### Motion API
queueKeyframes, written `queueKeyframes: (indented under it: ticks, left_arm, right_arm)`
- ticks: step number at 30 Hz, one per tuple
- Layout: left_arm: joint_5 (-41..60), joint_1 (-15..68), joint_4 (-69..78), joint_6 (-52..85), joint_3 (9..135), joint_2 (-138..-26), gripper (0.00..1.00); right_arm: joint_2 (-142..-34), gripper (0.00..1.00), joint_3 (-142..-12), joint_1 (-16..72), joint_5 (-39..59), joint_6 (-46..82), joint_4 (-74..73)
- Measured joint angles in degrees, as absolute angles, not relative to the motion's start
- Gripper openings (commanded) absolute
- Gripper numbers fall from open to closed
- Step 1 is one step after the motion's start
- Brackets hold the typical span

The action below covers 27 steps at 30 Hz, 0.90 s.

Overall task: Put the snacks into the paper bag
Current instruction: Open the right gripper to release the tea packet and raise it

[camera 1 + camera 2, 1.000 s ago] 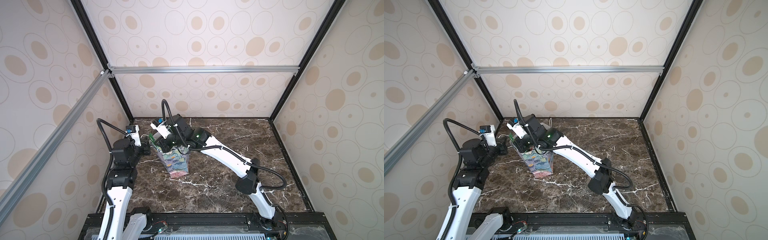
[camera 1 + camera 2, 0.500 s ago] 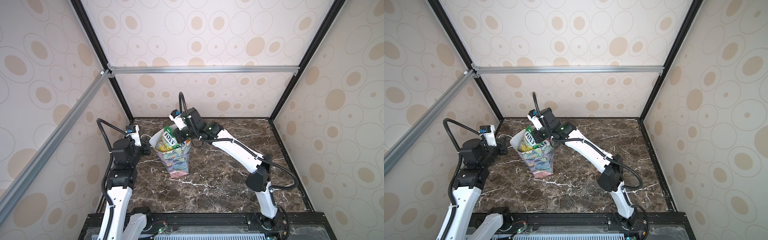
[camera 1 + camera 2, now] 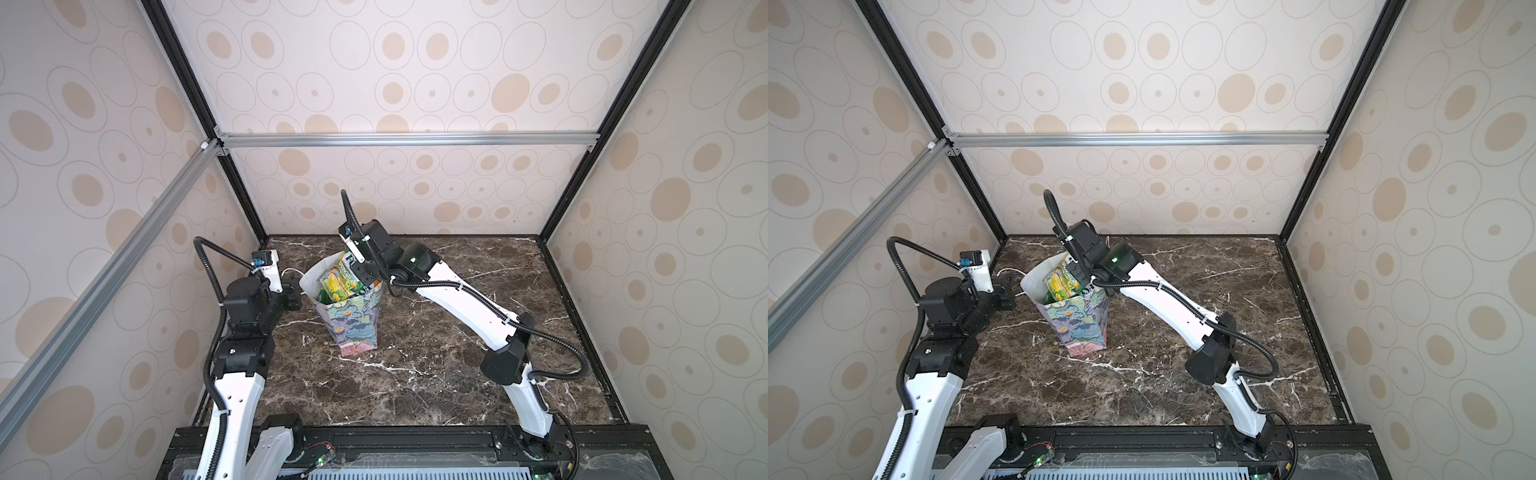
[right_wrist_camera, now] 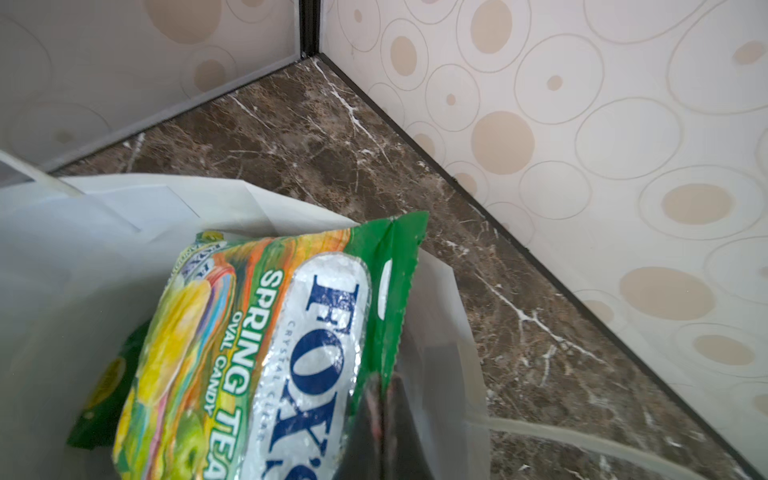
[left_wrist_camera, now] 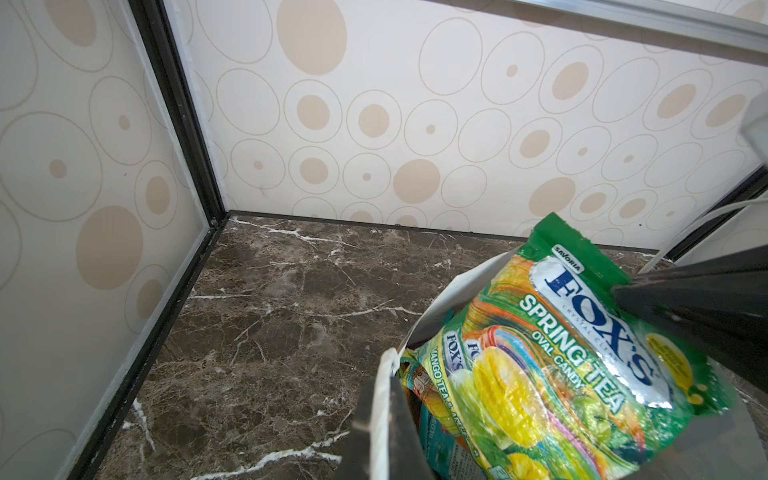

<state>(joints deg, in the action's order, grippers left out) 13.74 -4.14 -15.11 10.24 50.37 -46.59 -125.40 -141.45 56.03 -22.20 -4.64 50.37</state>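
Hold bag (image 3: 353,328) rim pinched in left gripper (image 5: 382,395), mouth wide. Press packet (image 3: 340,282), half out of bag atop other packets (image 5: 440,365), down with shut right gripper (image 4: 384,399); grip unclear. Go gently to avoid tipping bag.

The tabletop (image 3: 436,374) is dark brown marble-look stone with white veins. Three walls enclose it: a back wall (image 3: 415,195), a left wall (image 3: 83,208) and a right wall (image 3: 665,249). All are cream, printed with outlined ovals and tan spots. Black posts (image 3: 242,195) stand in both rear corners, one at each end of the back wall. An aluminium bar (image 3: 395,139) runs level across the back wall between the posts. A second aluminium bar (image 3: 124,270) runs along the left wall and meets the first at the left rear post. A black skirting strip (image 5: 374,224) lines the foot of the back wall.
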Motion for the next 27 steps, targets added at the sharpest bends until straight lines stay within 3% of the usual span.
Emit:
queueKeyframes:
  ticks: [5, 9, 20, 27]
  left_arm:
    - [13.74, -4.14, -15.11, 10.24, 50.37, -46.59, 0.00]
    - [13.74, -4.14, -15.11, 10.24, 50.37, -46.59, 0.00]
    - [13.80, -4.14, -15.09, 10.24, 50.37, -46.59, 0.00]
    - [14.63, -4.14, -15.00, 10.26, 50.37, -46.61, 0.00]
  right_arm:
    - [-125.60, 0.10, -141.97, 57.80, -26.68, -7.64, 52.05]
    - [-125.62, 0.40, -142.65, 57.39, -28.75, -9.02, 52.90]
    - [-124.11, 0.54, -142.15, 56.90, -18.52, -6.26, 53.17]
    - [-109.47, 0.58, -128.73, 56.93, -17.89, -3.95, 46.65]
